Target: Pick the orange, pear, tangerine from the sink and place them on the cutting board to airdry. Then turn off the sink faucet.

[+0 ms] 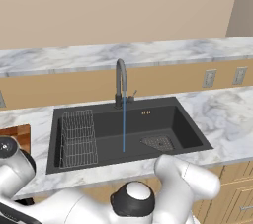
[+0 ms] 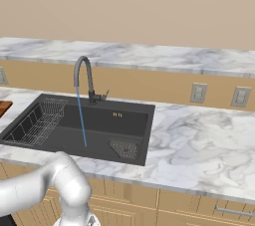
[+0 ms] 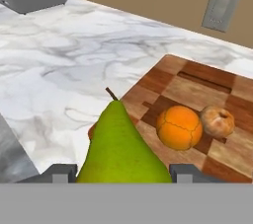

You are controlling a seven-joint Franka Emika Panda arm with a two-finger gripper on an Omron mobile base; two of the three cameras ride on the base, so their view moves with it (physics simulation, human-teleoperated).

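Releasing the pear (image 3: 121, 146), now gripped between the claw (image 3: 120, 171) fingers above the near edge of the cutting board (image 3: 197, 90), could let it roll onto the marble bench (image 3: 64, 70) or be knocked against the orange (image 3: 179, 127) and tangerine (image 3: 218, 121) lying there.

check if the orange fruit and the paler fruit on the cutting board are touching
Cannot tell. In the hand view the orange fruit and the paler fruit sit side by side on the cutting board, outlines meeting, no gap showing.
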